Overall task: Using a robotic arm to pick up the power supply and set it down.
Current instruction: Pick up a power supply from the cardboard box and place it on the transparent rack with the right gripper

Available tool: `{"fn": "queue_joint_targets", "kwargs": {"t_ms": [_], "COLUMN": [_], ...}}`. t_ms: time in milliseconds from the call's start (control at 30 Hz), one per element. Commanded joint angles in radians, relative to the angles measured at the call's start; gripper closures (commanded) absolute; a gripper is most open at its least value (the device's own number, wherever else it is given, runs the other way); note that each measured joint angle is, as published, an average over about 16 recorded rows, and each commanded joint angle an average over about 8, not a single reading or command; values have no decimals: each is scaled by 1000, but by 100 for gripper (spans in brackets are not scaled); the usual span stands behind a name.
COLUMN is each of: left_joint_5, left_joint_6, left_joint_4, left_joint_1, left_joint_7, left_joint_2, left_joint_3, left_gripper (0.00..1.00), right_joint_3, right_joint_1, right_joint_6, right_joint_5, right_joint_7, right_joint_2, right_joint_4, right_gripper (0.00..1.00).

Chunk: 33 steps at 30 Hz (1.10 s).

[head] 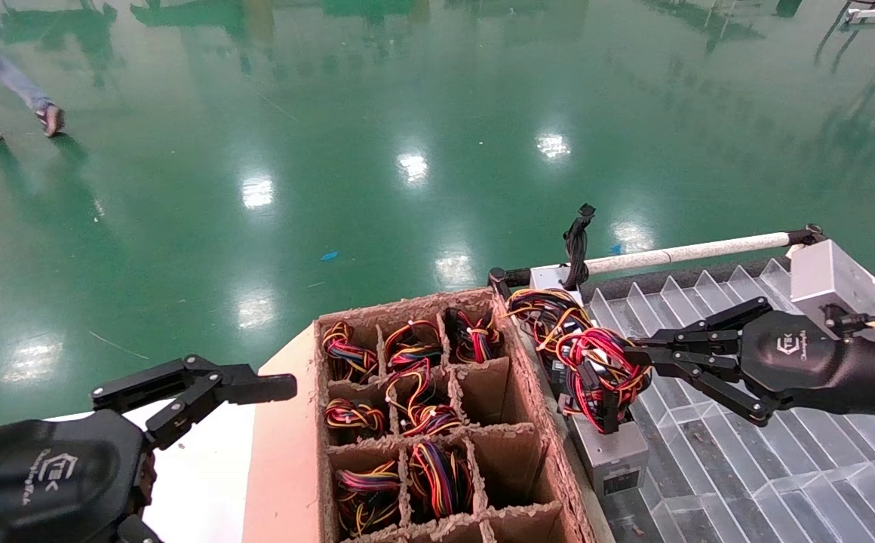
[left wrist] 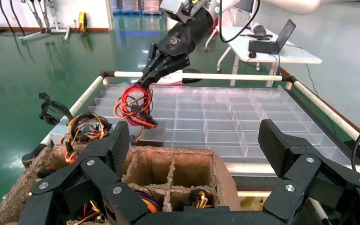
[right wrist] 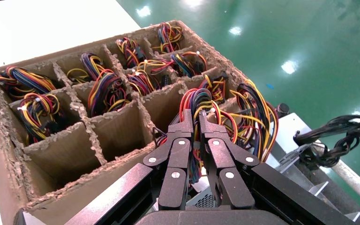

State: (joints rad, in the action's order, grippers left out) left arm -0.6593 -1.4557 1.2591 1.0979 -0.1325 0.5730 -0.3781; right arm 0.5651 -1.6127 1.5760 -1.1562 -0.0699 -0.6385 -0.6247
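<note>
The right gripper (head: 637, 360) reaches in from the right side of the scene, its forearm almost level, and its two black fingers (right wrist: 187, 129) are pressed close together around a bunch of wires. The left gripper (head: 275, 388) rests at the near left, with its fingers (left wrist: 115, 143) spread wide apart.

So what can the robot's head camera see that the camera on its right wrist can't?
Only the head view shows the left gripper, open and parked beside the cardboard box, and a person's legs walking across the green floor. Only the right wrist view shows, up close, the right gripper with its fingers pinched shut on the red wires. Both show the divided box holding wire bundles and the black cable by the white rail.
</note>
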Motion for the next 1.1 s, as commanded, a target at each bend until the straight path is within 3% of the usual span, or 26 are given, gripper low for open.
{"fn": "queue_joint_targets", "kwargs": {"t_ms": [33, 1033, 1100], "left_joint_5": [0, 0, 0], "left_joint_6": [0, 0, 0], "left_joint_4": [0, 0, 0], "left_joint_1": [0, 0, 0], "left_joint_7": [0, 0, 0], "left_joint_2": [0, 0, 0], "left_joint_3": [0, 0, 0], "left_gripper": [0, 0, 0], "right_joint_3": [10, 139, 147], "right_joint_1": [-5, -28, -29], "right_joint_6": [-1, 9, 9], "right_joint_5": [1, 83, 88], "right_joint_7": [-10, -172, -176], "right_joint_2": [-6, -11, -10], "right_joint_4": [20, 274, 284], "right_gripper": [100, 100, 92]}}
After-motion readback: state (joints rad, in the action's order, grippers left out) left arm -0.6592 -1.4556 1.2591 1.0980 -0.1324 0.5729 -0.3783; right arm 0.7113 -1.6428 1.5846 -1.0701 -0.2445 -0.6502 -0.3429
